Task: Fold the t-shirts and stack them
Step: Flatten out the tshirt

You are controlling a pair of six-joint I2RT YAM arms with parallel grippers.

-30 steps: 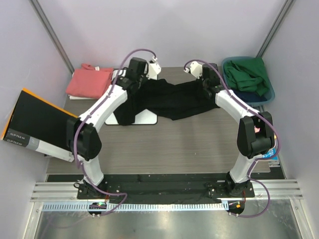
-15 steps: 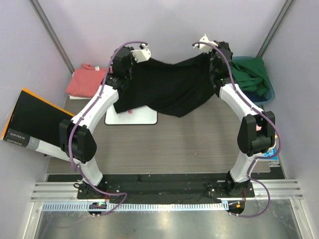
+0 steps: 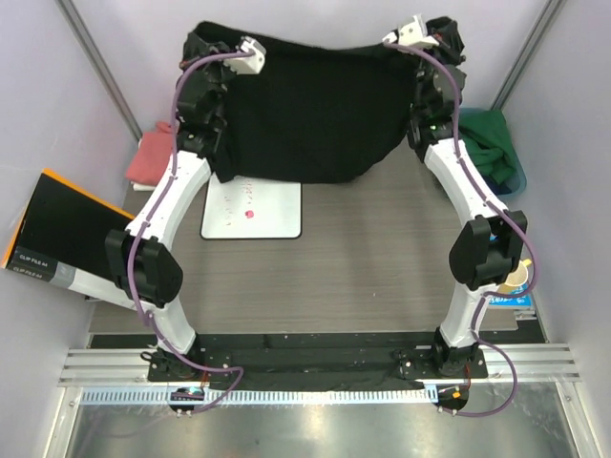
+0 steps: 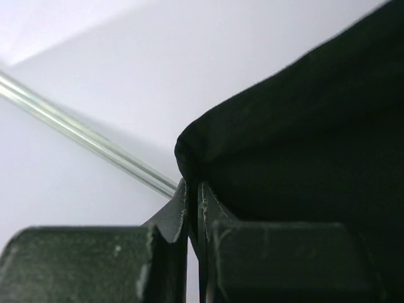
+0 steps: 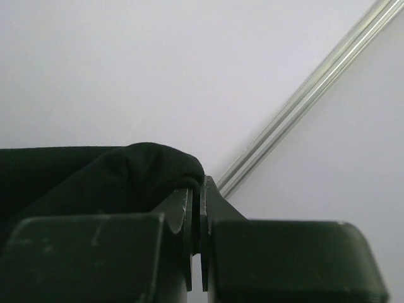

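Note:
The black t-shirt (image 3: 315, 105) hangs stretched out between both raised grippers, high above the back of the table; its print does not show. My left gripper (image 3: 205, 43) is shut on its left top corner, seen as black cloth (image 4: 303, 126) pinched in the jaws in the left wrist view. My right gripper (image 3: 441, 33) is shut on its right top corner, black cloth (image 5: 113, 170) in the right wrist view. The salmon-pink t-shirt (image 3: 151, 160) lies folded at the back left of the table, partly hidden by my left arm.
A white board (image 3: 253, 210) lies on the table under the hanging shirt. A flat black box with an orange edge (image 3: 67, 239) leans at the left. A blue bin with green cloth (image 3: 492, 153) stands at the back right.
Both grippers rose and moved apart, lifting the black t-shirt off the table and the white board until it hangs spread out. The white board is now uncovered.

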